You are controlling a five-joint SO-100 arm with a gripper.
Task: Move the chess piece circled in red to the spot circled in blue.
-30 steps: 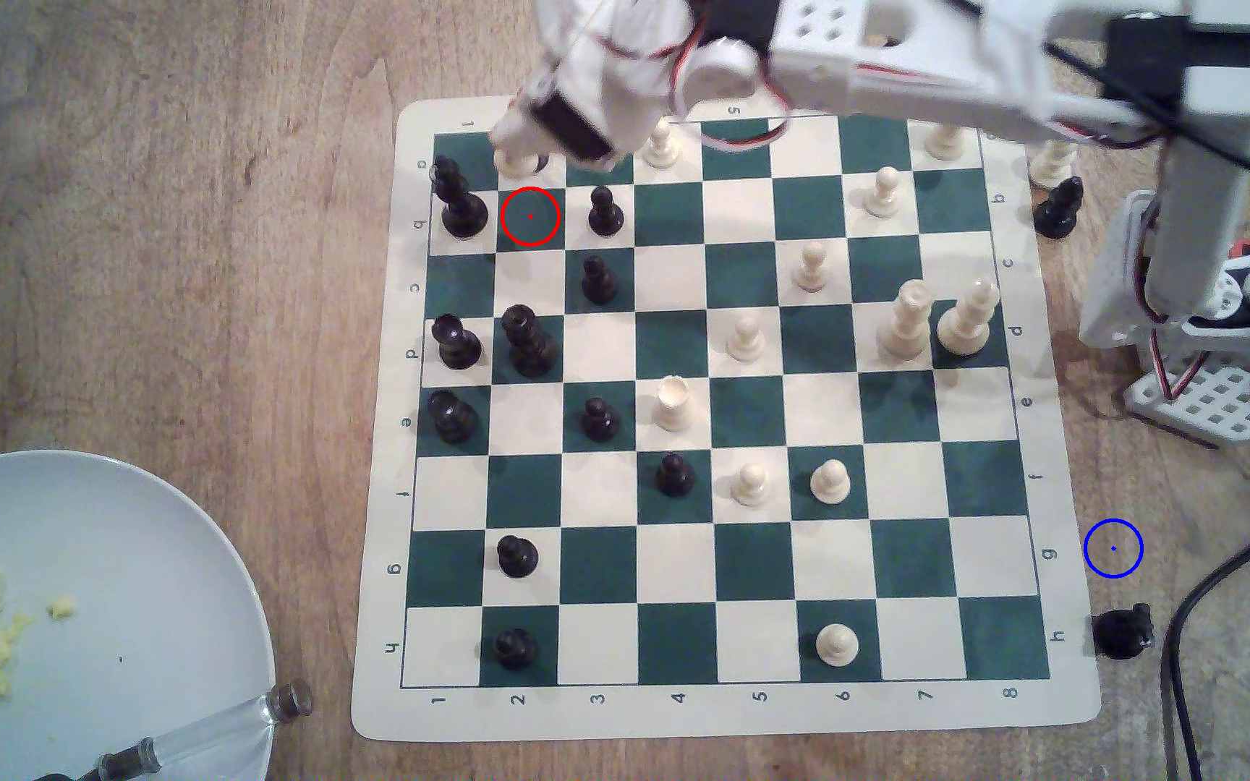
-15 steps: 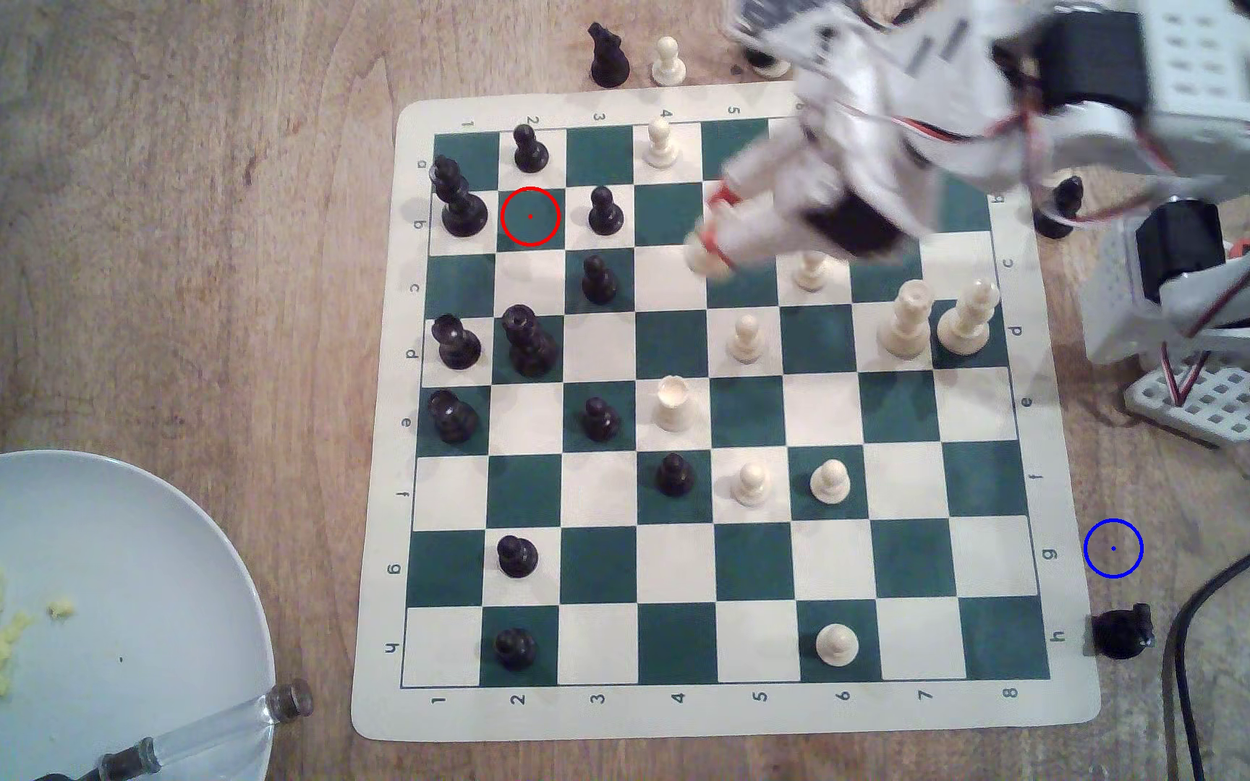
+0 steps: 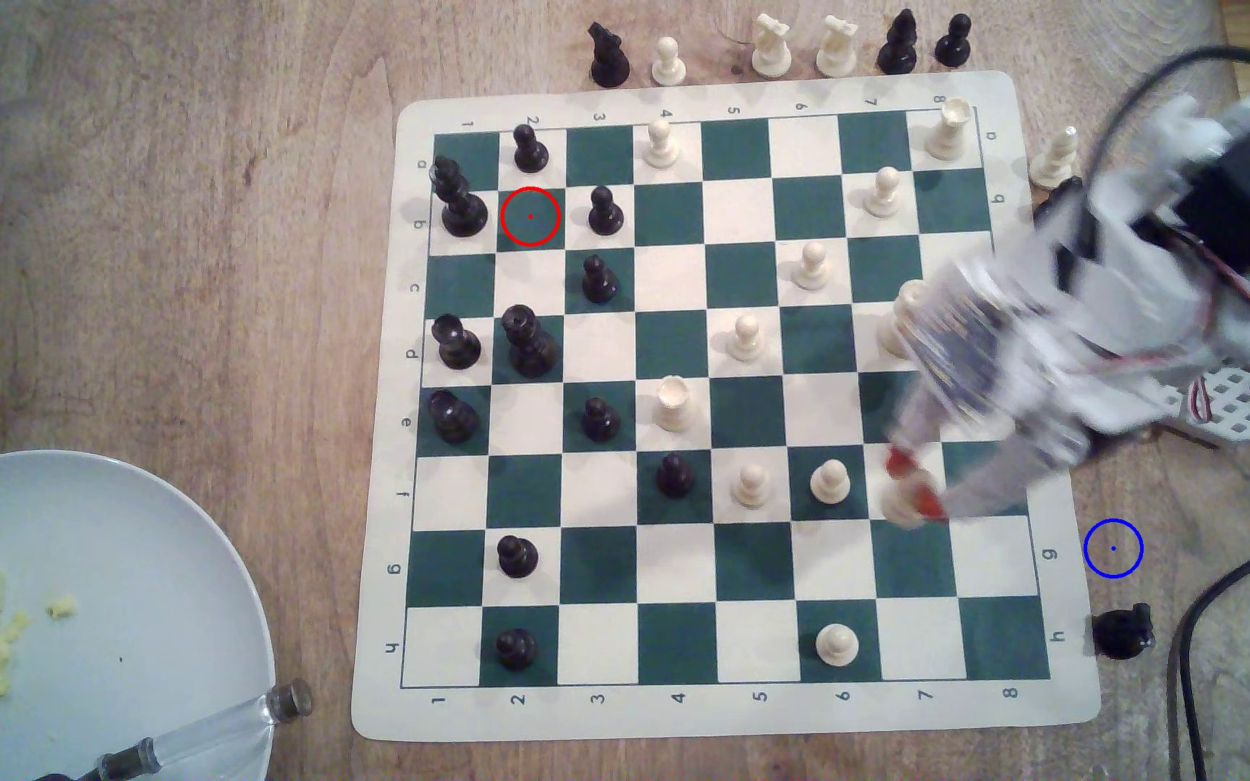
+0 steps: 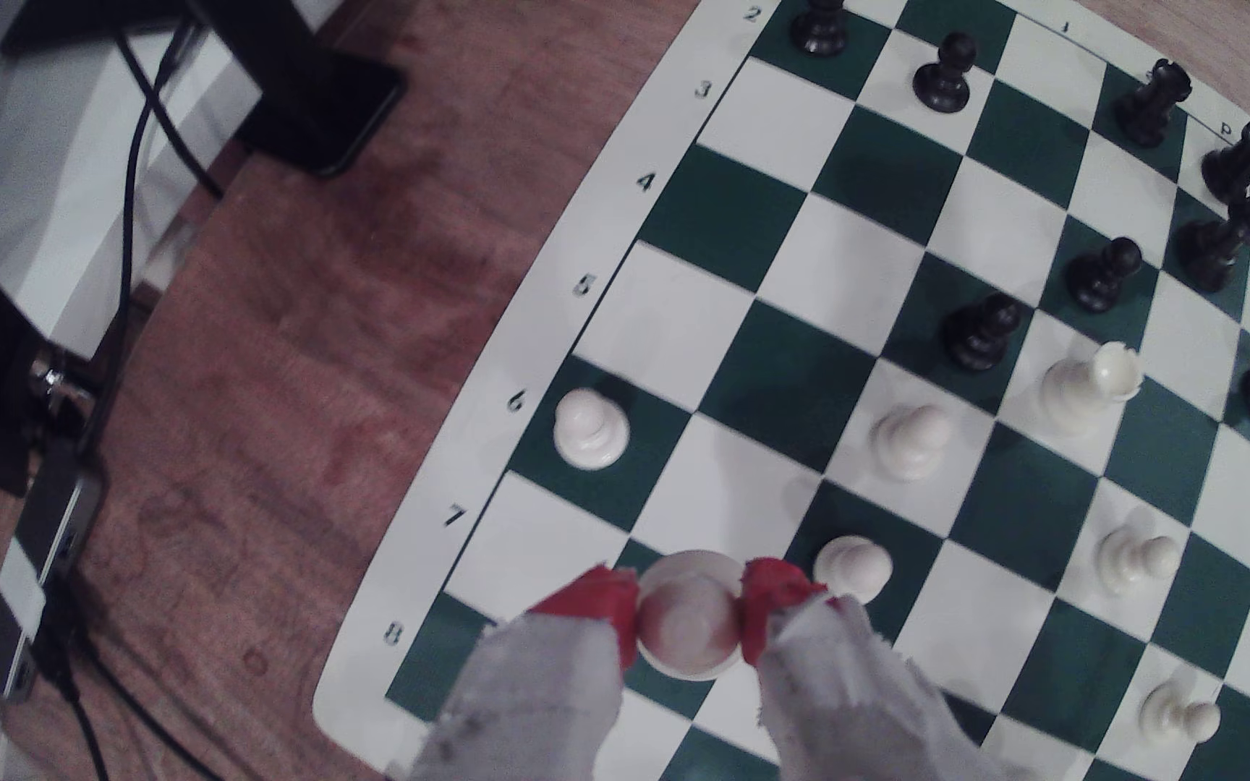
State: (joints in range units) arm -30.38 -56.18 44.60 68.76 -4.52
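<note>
My gripper [image 3: 910,488] is shut on the cream-white pawn [image 3: 902,505], which hangs above the board's f7 square, blurred by motion. The wrist view shows the same pawn [image 4: 690,616] squeezed at its head between the two red-tipped fingers [image 4: 599,601], the gripper [image 4: 690,612] hovering over the board's 7–8 columns. The red ring [image 3: 529,216] marks an empty square at b2. The blue-ringed spot [image 3: 1113,548] is bare wood just off the board's edge at the exterior view's right, beside row g, a short way right and below my gripper.
A black piece [image 3: 1122,634] lies on the table just below the blue ring. Cream pawns [image 3: 829,482] stand left of my gripper. Cables [image 3: 1201,601] run past the ring at the right. Captured pieces [image 3: 772,45] line the far edge. A plate [image 3: 156,563] sits at bottom left.
The arm has swung from the board's far left corner across and down toward the exterior view's lower right, carrying the cream pawn. The red-ringed square stays empty.
</note>
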